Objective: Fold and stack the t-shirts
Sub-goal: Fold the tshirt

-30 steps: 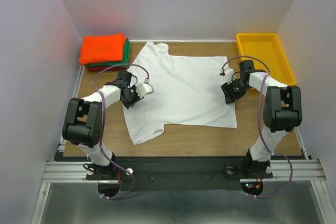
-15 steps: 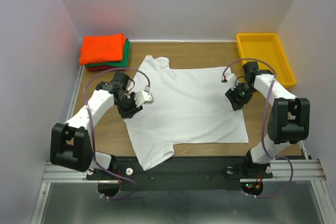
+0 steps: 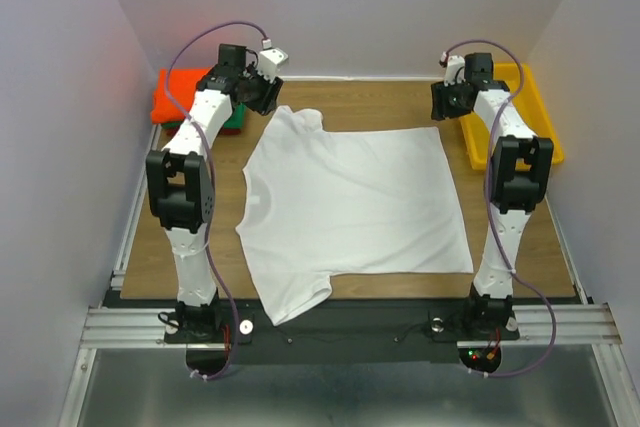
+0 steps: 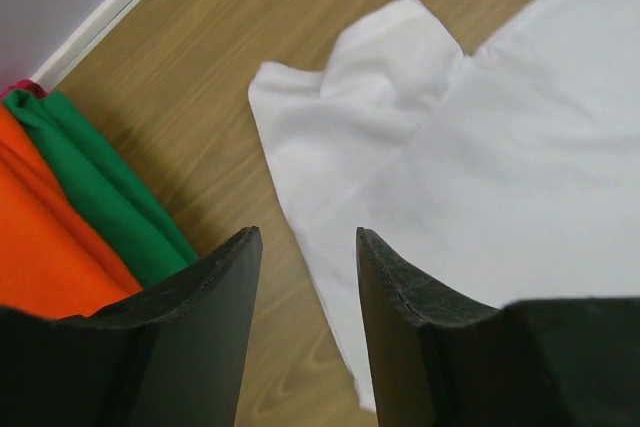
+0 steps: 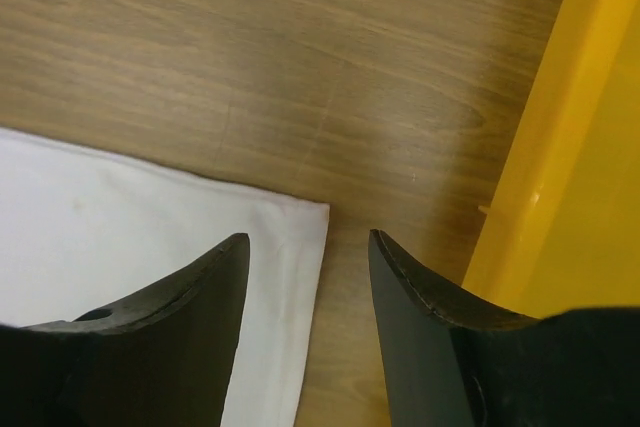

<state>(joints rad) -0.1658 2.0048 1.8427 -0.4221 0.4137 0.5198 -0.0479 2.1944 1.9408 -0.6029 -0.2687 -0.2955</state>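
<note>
At the counter's (image 3: 385,97) far left corner sits a stack of folded t-shirts (image 3: 170,97), orange over green and dark red. Just right of it the left hand (image 4: 307,239) hovers, jaws partly apart and holding nothing, over the far sleeve edge of the white t-shirt (image 3: 350,197), which lies spread flat mid-counter. The right hand (image 5: 308,239), likewise parted and empty, hangs above the shirt's far right corner, beside the yellow tray (image 5: 540,147).

Wood-grain tabletop (image 3: 380,97) between plain pale walls (image 3: 340,7), evenly lit, an aluminium rail (image 3: 120,325) along its near edge.
</note>
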